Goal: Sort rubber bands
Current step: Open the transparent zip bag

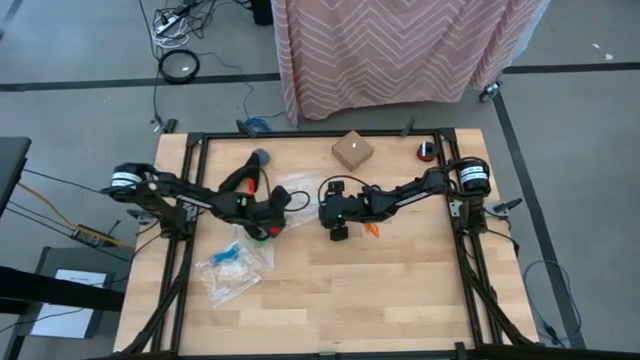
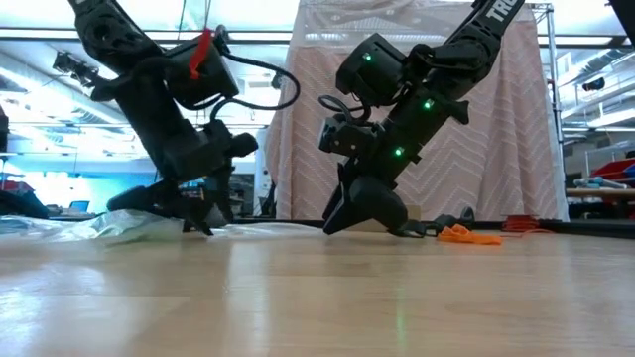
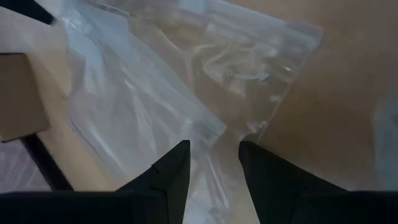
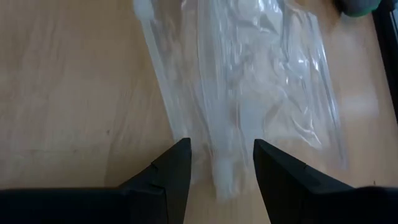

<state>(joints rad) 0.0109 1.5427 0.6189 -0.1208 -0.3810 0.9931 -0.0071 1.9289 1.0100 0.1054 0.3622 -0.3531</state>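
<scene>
A clear zip bag point(image 1: 297, 187) lies flat on the wooden table between my two grippers. My left gripper point(image 3: 214, 168) is open and slants down at the bag's near-left corner point(image 3: 208, 130), a finger on either side of the film. My right gripper point(image 4: 222, 165) is open too and slants down at the bag's right end point(image 4: 224, 177), which reaches in between its fingers. Orange rubber bands point(image 1: 372, 228) lie in a small heap on the table just right of the right gripper point(image 1: 324, 200), also in the low view point(image 2: 466, 235). My left gripper straddles the bag's corner with its tips low at the table point(image 2: 201, 226); I cannot tell whether the fingers touch the film. My right gripper straddles the bag's end with its tips down at the table point(image 2: 335, 226); touch cannot be told either.
A second clear bag point(image 1: 232, 268) with blue and pale contents lies near the left front. A small brown box point(image 1: 352, 150), a red object point(image 1: 425, 152) and a grey object point(image 1: 259, 158) sit along the far edge. Black frame rails point(image 1: 188, 230) run along both sides.
</scene>
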